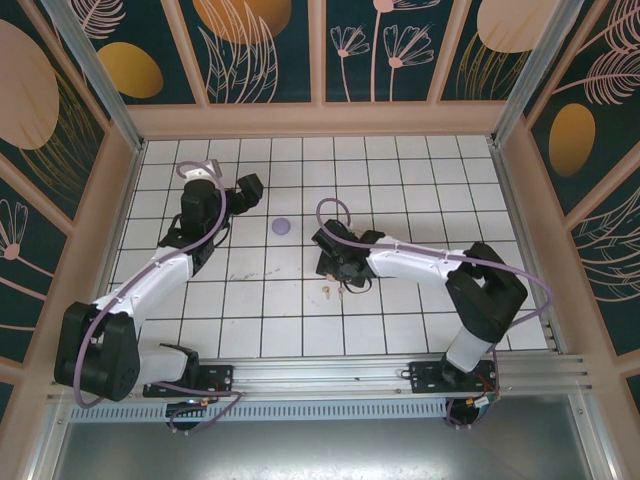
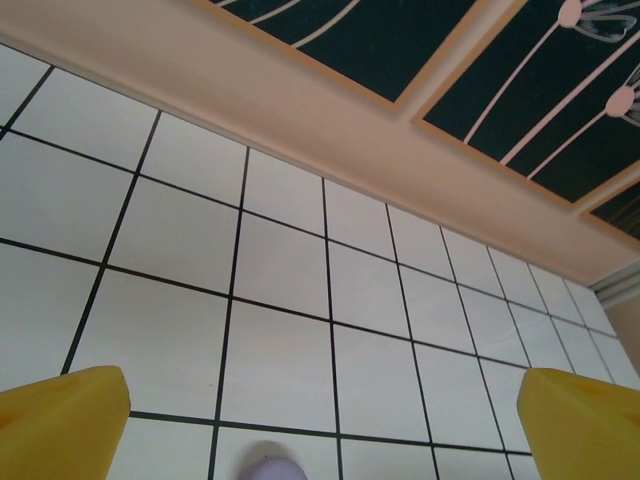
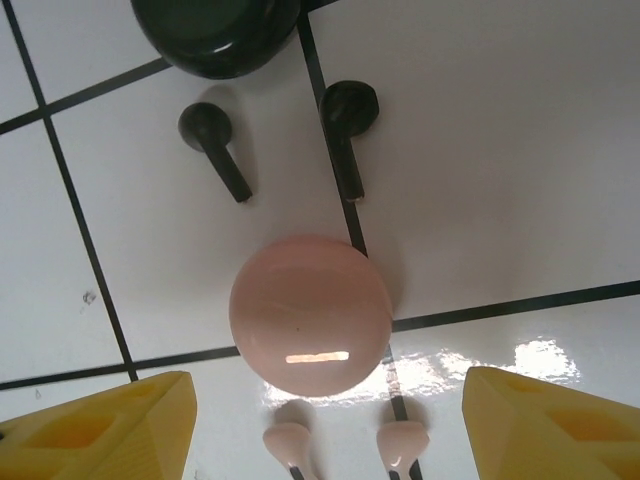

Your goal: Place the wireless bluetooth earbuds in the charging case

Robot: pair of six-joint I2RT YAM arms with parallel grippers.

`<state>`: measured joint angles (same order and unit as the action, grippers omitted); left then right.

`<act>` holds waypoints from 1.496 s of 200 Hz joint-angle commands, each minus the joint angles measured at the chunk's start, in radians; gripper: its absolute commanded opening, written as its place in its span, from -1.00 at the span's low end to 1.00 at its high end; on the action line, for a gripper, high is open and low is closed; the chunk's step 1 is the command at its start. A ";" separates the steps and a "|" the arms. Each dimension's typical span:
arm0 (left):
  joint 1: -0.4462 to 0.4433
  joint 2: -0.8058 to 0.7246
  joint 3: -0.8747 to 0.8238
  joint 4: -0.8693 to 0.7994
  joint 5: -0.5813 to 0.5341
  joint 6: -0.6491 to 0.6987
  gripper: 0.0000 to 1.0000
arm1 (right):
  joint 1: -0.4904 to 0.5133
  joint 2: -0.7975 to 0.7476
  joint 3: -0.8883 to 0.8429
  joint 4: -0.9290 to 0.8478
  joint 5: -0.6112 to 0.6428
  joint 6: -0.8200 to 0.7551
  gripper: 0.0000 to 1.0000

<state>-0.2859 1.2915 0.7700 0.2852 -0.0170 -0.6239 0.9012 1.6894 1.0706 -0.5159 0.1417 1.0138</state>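
Pink earbuds btwn R gripper fingers

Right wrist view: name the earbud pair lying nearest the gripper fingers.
The pink pair, at the bottom edge between the yellow fingers; the black pair lies farther, beyond the pink case.

A white-tiled counter with dark grout lines sits boxed in by a pale peach frame. Dark teal wall panels carry pale flower outlines and orange ovals. A slotted aluminium rail runs along the counter's near edge. Light glints off the glossy tiles.
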 commanded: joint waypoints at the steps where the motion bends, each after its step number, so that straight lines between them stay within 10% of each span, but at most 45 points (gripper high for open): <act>1: 0.007 -0.034 -0.011 0.064 -0.036 -0.039 0.97 | 0.009 0.048 0.070 -0.056 0.040 0.056 0.43; 160: 0.008 -0.060 0.006 0.034 -0.125 0.022 0.97 | -0.009 0.216 0.157 -0.077 0.040 0.044 0.35; 299: 0.008 -0.125 -0.055 0.076 -0.142 -0.144 0.97 | -0.001 0.155 0.098 -0.022 0.012 0.040 -0.14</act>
<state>-0.2859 1.2140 0.7383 0.3107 -0.1410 -0.7052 0.8959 1.8801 1.1988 -0.5518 0.1570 1.0534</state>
